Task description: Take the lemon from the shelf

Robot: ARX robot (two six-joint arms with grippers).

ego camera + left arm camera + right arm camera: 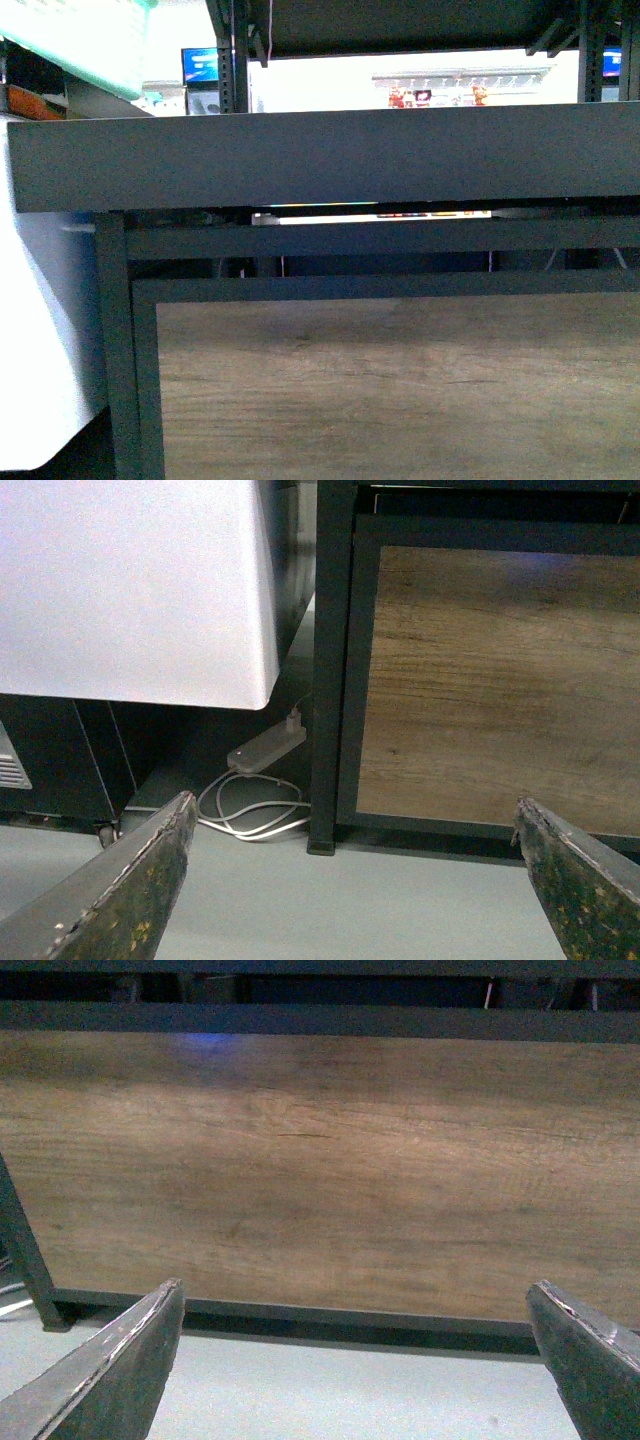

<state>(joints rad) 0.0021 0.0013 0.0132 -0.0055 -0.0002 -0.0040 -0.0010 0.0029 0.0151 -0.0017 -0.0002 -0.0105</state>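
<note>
The shelf [330, 155] fills the front view: a black tray rim seen edge-on above a wood-grain front panel [400, 390]. The lemon is out of view; the tray's top is hidden behind its rim. Neither arm shows in the front view. My left gripper [355, 825] is open and empty, low near the grey floor, facing the shelf's left black leg [330, 680] and the wood panel [500, 680]. My right gripper [360, 1310] is open and empty, low, facing the wood panel [320, 1160].
A white cabinet [130, 580] stands left of the shelf, also in the front view [40, 330]. A white cable and adapter [262, 780] lie on the floor by the leg. A green basket [90, 40] is at upper left. Lit store racks [440, 90] lie beyond.
</note>
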